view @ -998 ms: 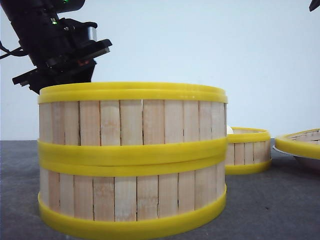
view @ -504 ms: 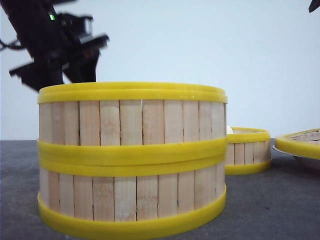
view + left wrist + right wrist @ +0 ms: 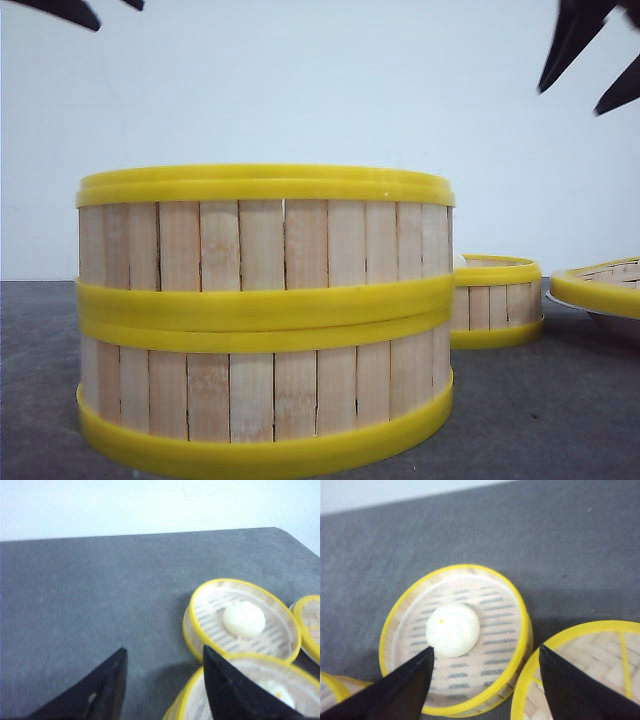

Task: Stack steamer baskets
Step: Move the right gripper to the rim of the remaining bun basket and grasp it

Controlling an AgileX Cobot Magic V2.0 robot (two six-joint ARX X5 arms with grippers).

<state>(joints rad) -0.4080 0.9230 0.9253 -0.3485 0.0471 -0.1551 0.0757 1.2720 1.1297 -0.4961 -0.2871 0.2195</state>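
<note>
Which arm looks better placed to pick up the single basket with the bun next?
Probably the right: its open tool hangs above that single basket, while the left tool sits beside the stack.

Bright, even, diffuse light; white wall blown out. Soft shadows under the steamer baskets [image 3: 265, 320] on the grey table [image 3: 75, 595]. Left wrist view soft and blurry, right wrist view slightly soft. Front view sharp.

Baskets: four. Two stacked at the lower left of the front view, upper basket [image 3: 265, 240] on lower basket [image 3: 265, 400]; a third basket [image 3: 497, 300] at centre right; a fourth basket [image 3: 600, 285] cut off at the right edge.
Buns: two seen, first bun [image 3: 452, 630], second bun [image 3: 275, 692].
Grippers: two, left gripper [image 3: 165, 680], right gripper [image 3: 485, 680].
Table [image 3: 90, 590]: one.
</note>
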